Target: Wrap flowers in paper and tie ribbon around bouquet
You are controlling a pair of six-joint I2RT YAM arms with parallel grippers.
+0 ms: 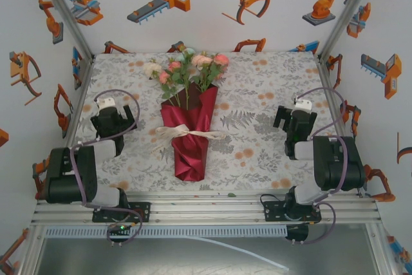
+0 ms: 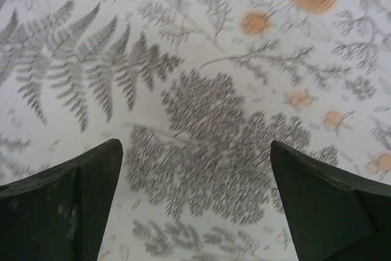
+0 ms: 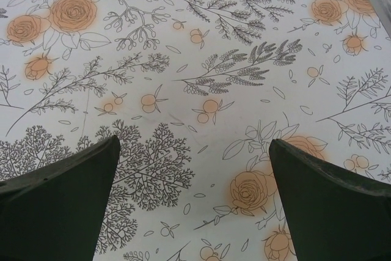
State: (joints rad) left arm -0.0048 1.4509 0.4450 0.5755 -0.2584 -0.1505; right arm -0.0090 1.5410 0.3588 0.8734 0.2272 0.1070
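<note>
Left pincer (image 2: pixel 195 143): mine, spread wide, pinching nothing, hovering over bare tablecloth (image 2: pixel 201 59).
Right pincer (image 3: pixel 194 140): mine too, spread just as wide, nothing between its tips, above the floral print.
Bouquet (image 1: pixel 190 130): lies mid-table between my 2 arms, apart from both.
Flowers (image 1: pixel 192 67): heads toward the far edge.
Paper (image 1: pixel 188 152): dark red cone around the stems, point toward me.
Ribbon (image 1: pixel 187 133): cream bow tied across the cone's middle.
</note>
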